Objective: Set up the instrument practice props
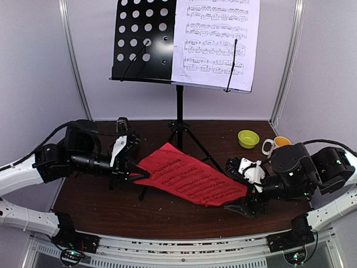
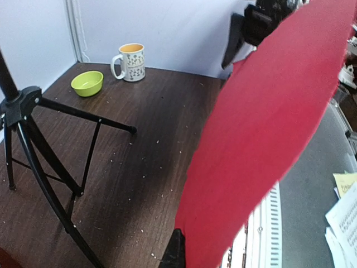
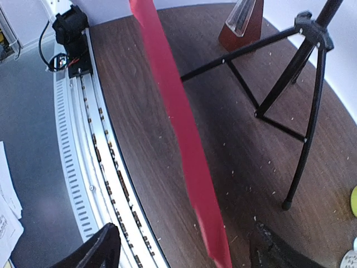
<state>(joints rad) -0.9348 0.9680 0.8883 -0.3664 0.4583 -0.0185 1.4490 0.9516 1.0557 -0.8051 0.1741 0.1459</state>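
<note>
The black music stand (image 1: 142,39) stands at the back, with the white music sheet (image 1: 215,42) on the right half of its perforated desk. The red music sheet (image 1: 187,178) hangs above the table between my arms. My left gripper (image 1: 135,174) is shut on its left corner; the sheet covers much of the right half of the left wrist view (image 2: 268,128), hiding one finger. My right gripper (image 1: 240,187) is open, and in the right wrist view (image 3: 184,240) the sheet's edge (image 3: 178,117) runs between the spread fingers without touching them. The red-brown metronome (image 3: 242,22) stands by the tripod legs (image 3: 301,72).
A green bowl (image 1: 248,138) and a spotted mug (image 1: 273,145) stand at the back right, also in the left wrist view as bowl (image 2: 87,83) and mug (image 2: 129,61). The tripod legs (image 1: 179,128) spread over the table's middle. White walls enclose the back and sides.
</note>
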